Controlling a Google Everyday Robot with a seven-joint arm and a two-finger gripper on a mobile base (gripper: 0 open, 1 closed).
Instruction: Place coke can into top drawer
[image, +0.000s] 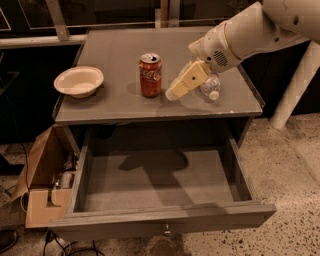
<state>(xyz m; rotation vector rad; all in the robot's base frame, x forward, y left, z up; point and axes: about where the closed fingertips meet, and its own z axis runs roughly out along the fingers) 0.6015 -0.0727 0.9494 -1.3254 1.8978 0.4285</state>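
Observation:
The red coke can (150, 75) stands upright on the cabinet top (120, 50), near its middle. The top drawer (160, 190) is pulled out fully below and is empty inside, with a small knob on its front panel (165, 222). My gripper (176, 91) reaches in from the upper right on the white arm (250, 35). Its tan fingers point down and left, with the tips just right of the can and a wide gap between them. It holds nothing.
A white bowl (79, 81) sits at the left of the cabinet top. A clear plastic water bottle (211, 88) lies behind the gripper. A cardboard box (42, 175) stands on the floor at the left. A white post (295, 85) is at the right.

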